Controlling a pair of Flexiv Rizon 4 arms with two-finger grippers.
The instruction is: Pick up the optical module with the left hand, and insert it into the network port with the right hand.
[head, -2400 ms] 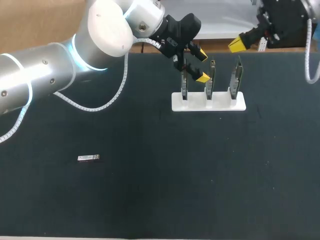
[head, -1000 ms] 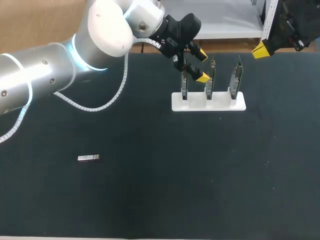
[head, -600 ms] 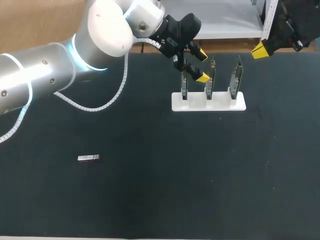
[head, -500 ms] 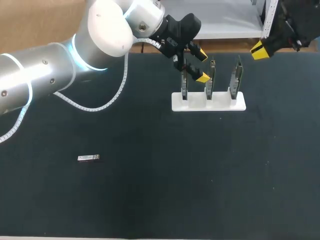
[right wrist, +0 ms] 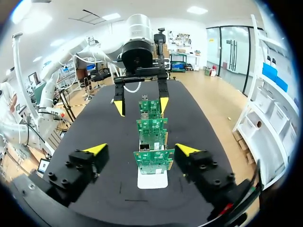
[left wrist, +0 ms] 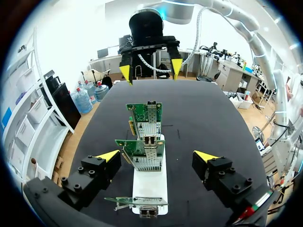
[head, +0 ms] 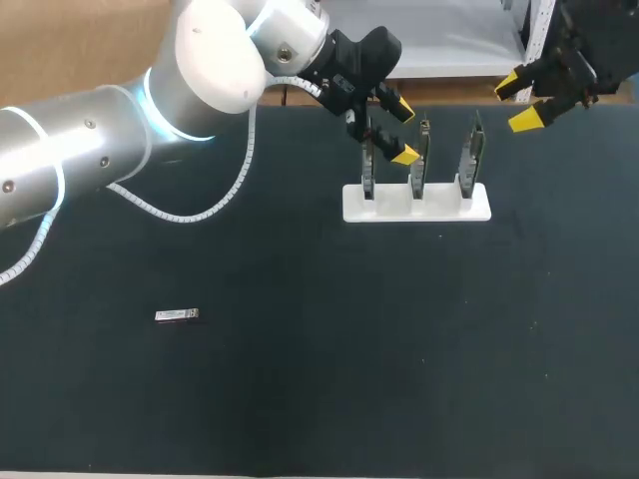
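A robotics lab bench, by the look of it: a table (head: 300, 399) covered in black matting fills the head view, and the left arm (head: 100, 130) from the upper left and the right arm (head: 599, 35) from the upper right flank a white stand (head: 416, 205) holding 3 upright green circuit cards (head: 420, 150).

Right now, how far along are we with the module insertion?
Nothing looks done. The optical module lies alone on the table. The left gripper is open at the card rack, the right gripper open past its other end; neither holds anything. Pickup, handover and insertion all remain.
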